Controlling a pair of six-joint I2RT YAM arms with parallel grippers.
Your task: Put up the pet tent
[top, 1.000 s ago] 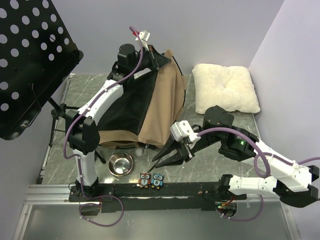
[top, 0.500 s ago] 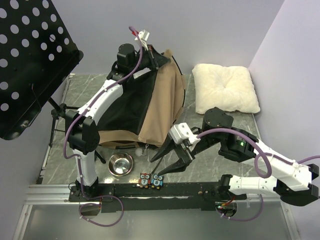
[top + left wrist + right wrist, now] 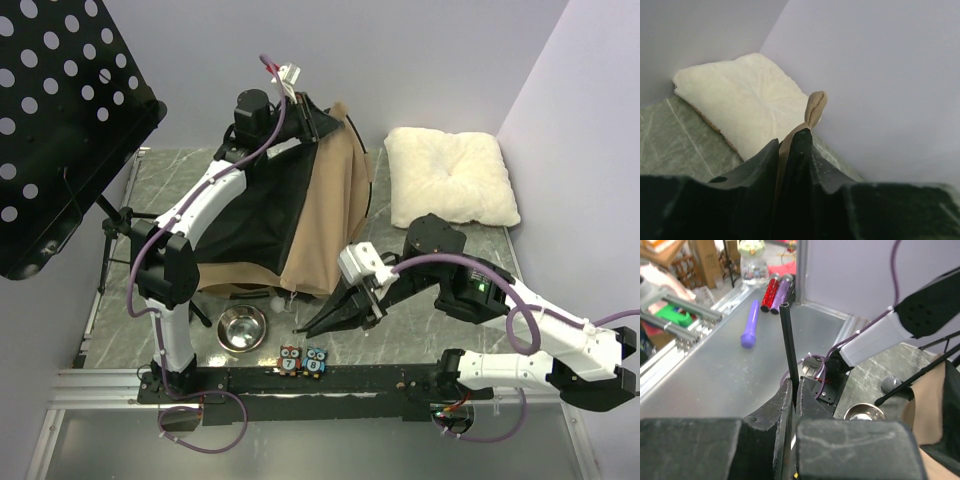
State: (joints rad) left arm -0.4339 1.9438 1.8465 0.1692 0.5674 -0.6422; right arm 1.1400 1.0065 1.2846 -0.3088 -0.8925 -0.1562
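Note:
The pet tent (image 3: 325, 210), tan fabric with a black base panel (image 3: 255, 215), stands partly raised at the table's back centre. My left gripper (image 3: 318, 118) is at its top corner, opening around a fold of tan fabric (image 3: 815, 106) that sticks out past the fingertips (image 3: 801, 142). My right gripper (image 3: 312, 326) is raised by the tent's front right corner, shut on a thin black pole (image 3: 788, 347) that rises between its fingers (image 3: 785, 395). A small white pom-pom (image 3: 276, 299) hangs at the tent's front edge.
A white fluffy cushion (image 3: 452, 177) lies at the back right. A metal bowl (image 3: 241, 327) sits in front of the tent near the left arm's base. A black perforated stand (image 3: 60, 120) looms at the left. Two owl tags (image 3: 302, 360) sit on the front rail.
My right gripper opened, then closed on the black pole and shifted slightly towards the tent. The left arm stayed at the tent's top corner.

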